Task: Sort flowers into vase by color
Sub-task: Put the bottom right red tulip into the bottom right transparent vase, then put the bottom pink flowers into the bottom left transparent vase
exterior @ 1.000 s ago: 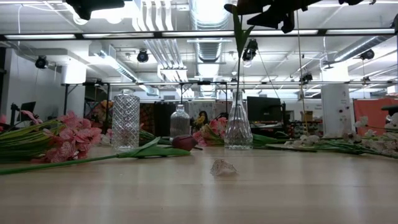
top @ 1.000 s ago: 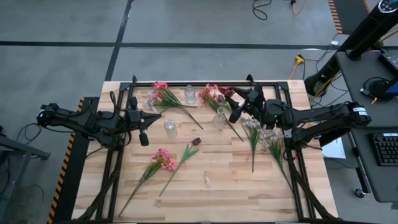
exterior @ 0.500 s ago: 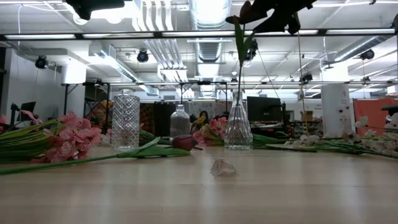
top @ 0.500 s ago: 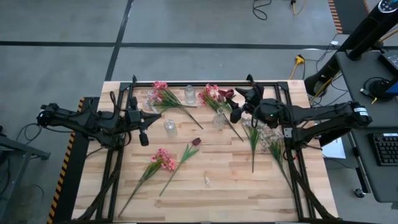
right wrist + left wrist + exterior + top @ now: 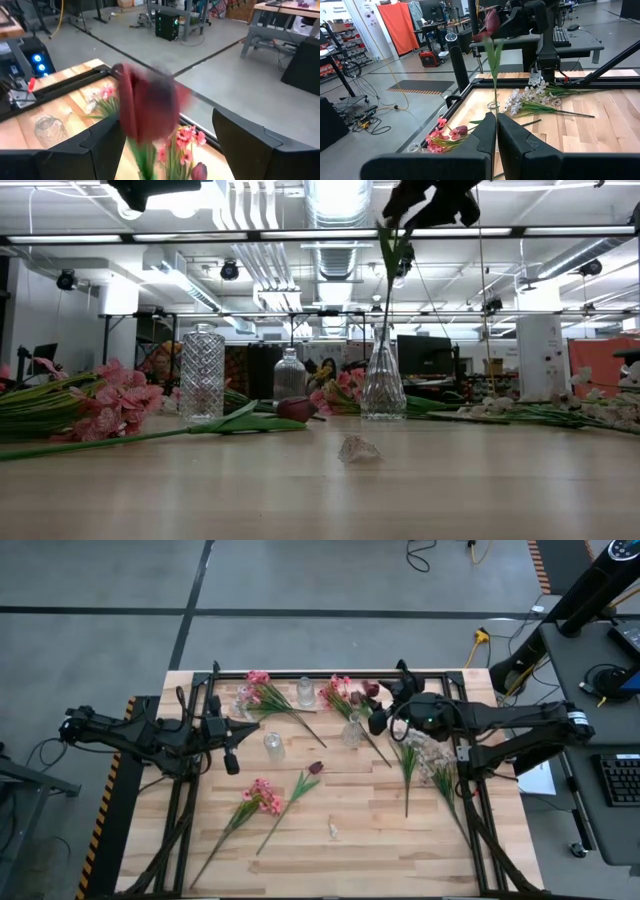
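pink stem (image 5: 258, 797): flat on table (image 5: 370, 840) near the front edge, long axis diagonal, blossoms toward the vases, stalk end toward the front-left corner.
loose tulip (image 5: 315, 768): lies beside the pink stem, same diagonal, dark red bloom at the far end.
white-lilac stems (image 5: 410, 762): flat on the right side, stalks pointing to the front edge, blossoms under the right arm.
left gripper (image 5: 231, 761): clenched, nothing in it, parked over the left side near the textured vase (image 5: 273, 745).
tulip in vase (image 5: 386, 265): stalk upright, foot in the flared vase (image 5: 383, 385), leaning slightly (bloom end up).
right gripper (image 5: 383, 700): fingers spread wide, released; red bloom (image 5: 145, 107) sits between the fingers (image 5: 255, 145), touching neither that I can see.
far edge: small vase (image 5: 305, 691) with pink stems lying left (image 5: 262, 690) and right (image 5: 340, 692) of it.
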